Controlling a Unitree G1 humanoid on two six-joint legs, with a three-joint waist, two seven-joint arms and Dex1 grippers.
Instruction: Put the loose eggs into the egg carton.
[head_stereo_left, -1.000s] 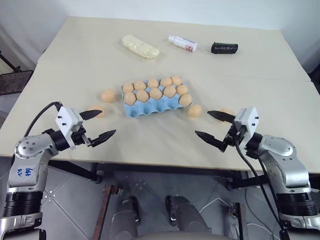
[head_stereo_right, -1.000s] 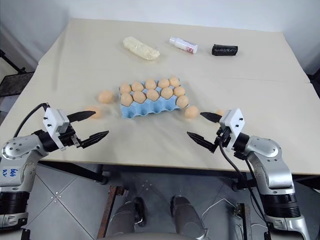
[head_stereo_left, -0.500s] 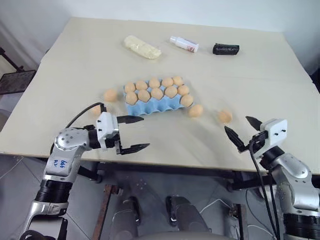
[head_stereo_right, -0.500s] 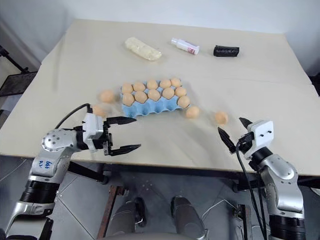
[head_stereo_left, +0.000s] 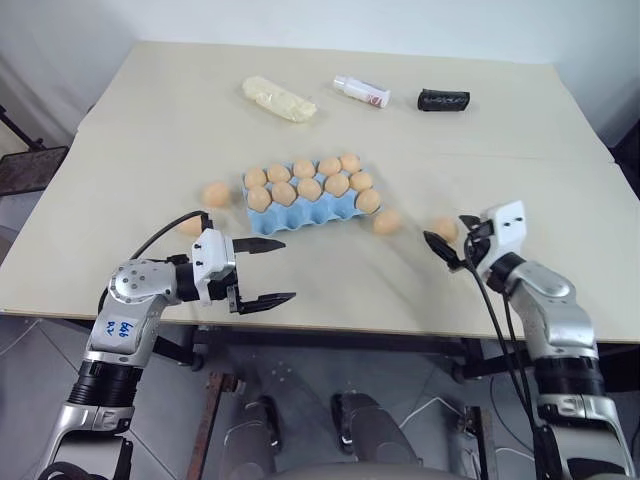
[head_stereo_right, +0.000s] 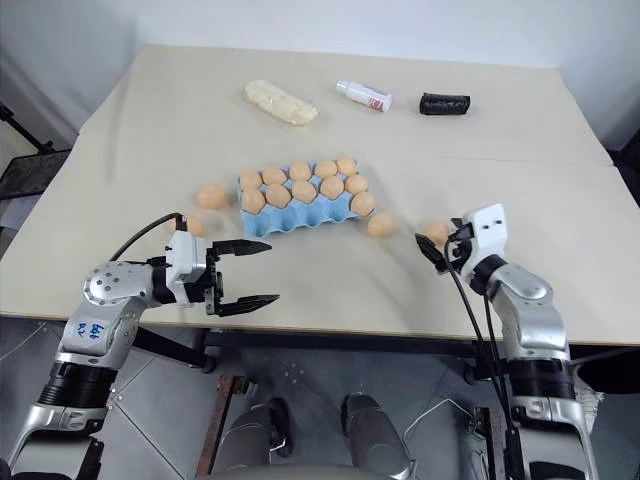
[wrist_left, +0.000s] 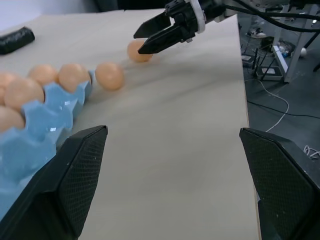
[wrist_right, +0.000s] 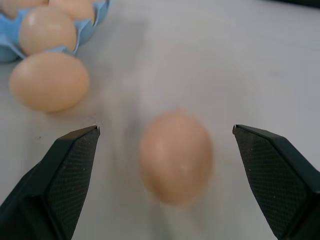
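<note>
- Pale beige tabletop (head_stereo_left: 480, 140) carries everything, with grey floor showing below its near edge.
- At the middle sits the egg carton (head_stereo_left: 300, 212), light blue – its two far rows hold ten tan eggs, while the near row of cups stands empty but for one egg at its right end.
- Four loose eggs lie on the tabletop: one (head_stereo_left: 216, 193) just left of the carton, one (head_stereo_left: 190, 226) nearer the left arm and partly hidden by it, one (head_stereo_left: 387, 222) just beside the carton's near right corner, and one (head_stereo_left: 444, 229) further right.
- The right gripper (head_stereo_left: 447, 240) reaches toward that rightmost egg, jaws spread wide; in the right wrist view the egg (wrist_right: 176, 157) lies between the two fingers, untouched by either.
- The left gripper (head_stereo_left: 263, 271) hovers by the near edge, in front of the carton's left end, jaws wide open and holding nothing.
- Along the far side lie a pale yellow lumpy bundle (head_stereo_left: 279, 99), a small white bottle (head_stereo_left: 362, 91) on its side and a black roll (head_stereo_left: 443, 99).
</note>
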